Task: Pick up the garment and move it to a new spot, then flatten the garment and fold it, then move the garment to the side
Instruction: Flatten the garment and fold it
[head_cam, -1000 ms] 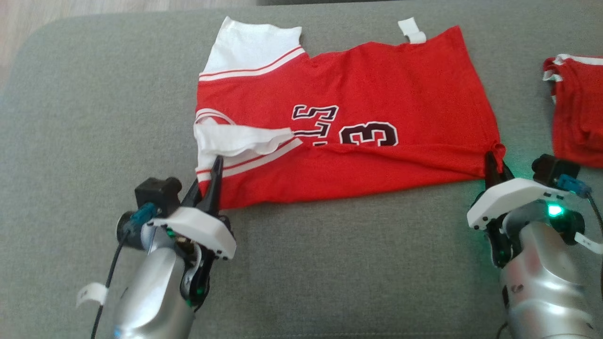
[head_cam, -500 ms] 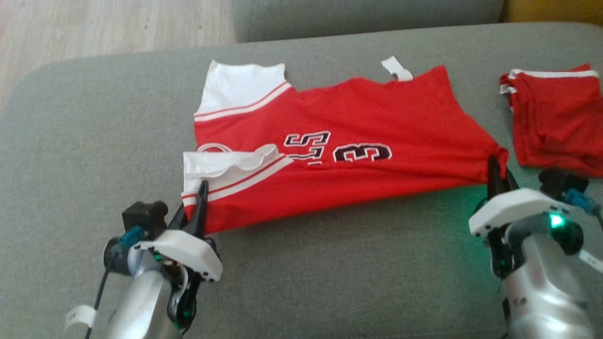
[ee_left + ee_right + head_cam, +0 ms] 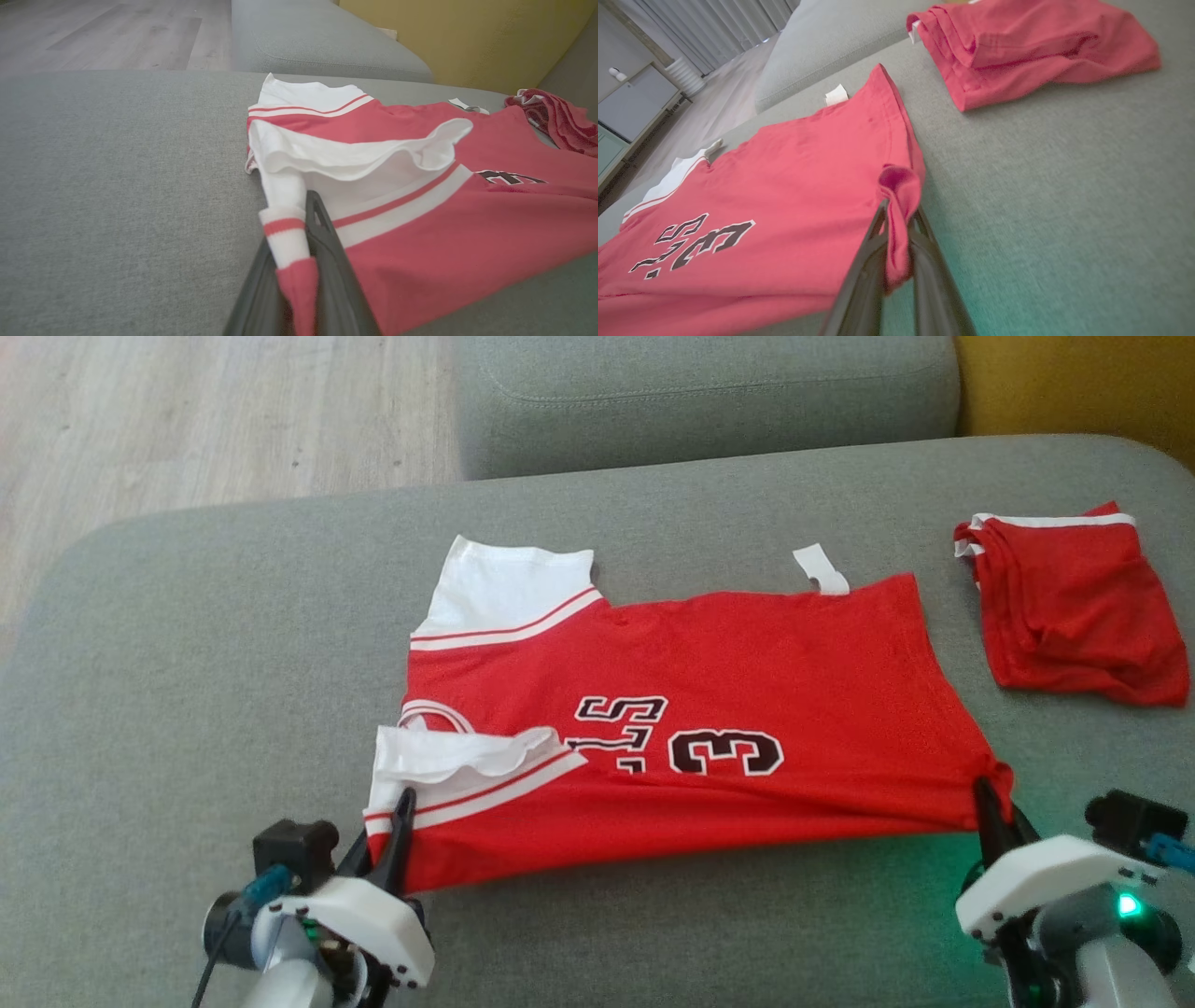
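Note:
The garment (image 3: 709, 691) is a red jersey with white sleeves and dark lettering, spread flat across the grey couch cushion (image 3: 187, 663). My left gripper (image 3: 400, 812) is shut on its near left corner, by the white sleeve trim. The left wrist view shows that striped hem (image 3: 287, 242) pinched between the dark fingers (image 3: 334, 261). At the near right corner my right gripper (image 3: 988, 803) is shut on the red hem; a bunched fold of red cloth (image 3: 899, 196) sits between its fingers (image 3: 866, 266). The near edge of the garment stretches between both grippers, slightly lifted.
A second red garment (image 3: 1074, 607) lies folded at the right of the cushion (image 3: 1064, 163). Another grey cushion (image 3: 700, 392) lies behind, a yellow one (image 3: 1074, 383) at the far right. Wooden floor (image 3: 187, 420) shows beyond the cushion's left and far edges.
The head camera has tilted up, so the whole scene sits lower in the picture. Both grippers keep their hold on the jersey's near corners; it looks a little flatter.

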Available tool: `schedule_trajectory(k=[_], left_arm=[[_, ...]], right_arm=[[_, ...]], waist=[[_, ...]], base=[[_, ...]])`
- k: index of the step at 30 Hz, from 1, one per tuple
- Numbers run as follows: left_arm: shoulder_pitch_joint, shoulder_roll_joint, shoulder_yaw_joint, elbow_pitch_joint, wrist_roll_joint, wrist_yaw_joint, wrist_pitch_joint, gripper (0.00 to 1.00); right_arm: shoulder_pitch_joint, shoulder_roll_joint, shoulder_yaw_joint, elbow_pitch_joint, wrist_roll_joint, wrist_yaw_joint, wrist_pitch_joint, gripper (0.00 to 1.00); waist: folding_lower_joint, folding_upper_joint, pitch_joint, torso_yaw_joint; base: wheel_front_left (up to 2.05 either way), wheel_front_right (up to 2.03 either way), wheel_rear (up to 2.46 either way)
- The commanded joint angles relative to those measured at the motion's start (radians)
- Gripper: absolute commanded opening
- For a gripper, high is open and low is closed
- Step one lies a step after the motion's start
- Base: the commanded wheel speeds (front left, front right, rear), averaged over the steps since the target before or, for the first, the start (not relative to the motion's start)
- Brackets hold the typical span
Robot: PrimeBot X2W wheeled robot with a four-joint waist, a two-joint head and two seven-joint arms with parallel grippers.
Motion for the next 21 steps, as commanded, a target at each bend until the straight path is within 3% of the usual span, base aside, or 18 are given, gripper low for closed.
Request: schedule_trajectory(k=[1,4,5,6,7,8,10,21], left_arm=[[-0.03,0.027,0.036,-0.04,-0.004,0.004,0.003,0.0],[-0.027,0.024,0.029,-0.045,-0.008,0.005,0.016,0.0],[-0.03,0.021,0.028,-0.044,-0.011,0.004,0.019,0.0],[-0.035,0.019,0.025,-0.038,-0.011,0.004,0.021,0.0],[-0.042,0.018,0.021,-0.029,-0.009,0.005,0.024,0.0],[-0.049,0.015,0.018,-0.02,-0.008,0.005,0.024,0.1],[-0.066,0.013,0.017,0.003,-0.004,0.011,0.017,1.0],[-0.114,0.033,0.109,-0.045,-0.023,0.042,-0.035,1.0]], right_arm=[[-0.009,-0.007,0.014,-0.064,0.014,-0.001,0.009,0.0],[0.012,-0.007,0.013,-0.108,0.033,-0.001,0.019,0.0],[0.014,-0.007,0.01,-0.115,0.031,-0.001,0.017,0.29],[0.014,-0.007,0.001,-0.116,0.022,-0.001,0.015,1.0],[0.012,-0.007,-0.004,-0.115,0.013,-0.001,0.014,1.0],[0.009,-0.007,-0.006,-0.115,0.002,-0.001,0.013,1.0],[0.001,-0.007,-0.01,-0.12,-0.016,-0.001,-0.003,1.0],[-0.021,-0.007,0.019,-0.229,-0.04,-0.001,-0.125,1.0]], waist=[[0.0,0.0,0.0,-0.002],[0.0,0.0,0.004,-0.004],[0.0,0.0,0.007,-0.005],[0.0,0.0,0.01,-0.004],[0.0,0.0,0.013,-0.004],[0.0,0.0,0.015,-0.003],[0.0,0.0,0.022,-0.004],[0.0,0.0,0.06,-0.012]], base=[[0.0,0.0,0.0],[0.0,0.0,0.0],[0.0,0.0,0.0],[0.0,0.0,0.0],[0.0,0.0,0.0],[0.0,0.0,0.0],[0.0,0.0,0.0],[0.0,0.0,0.0]])
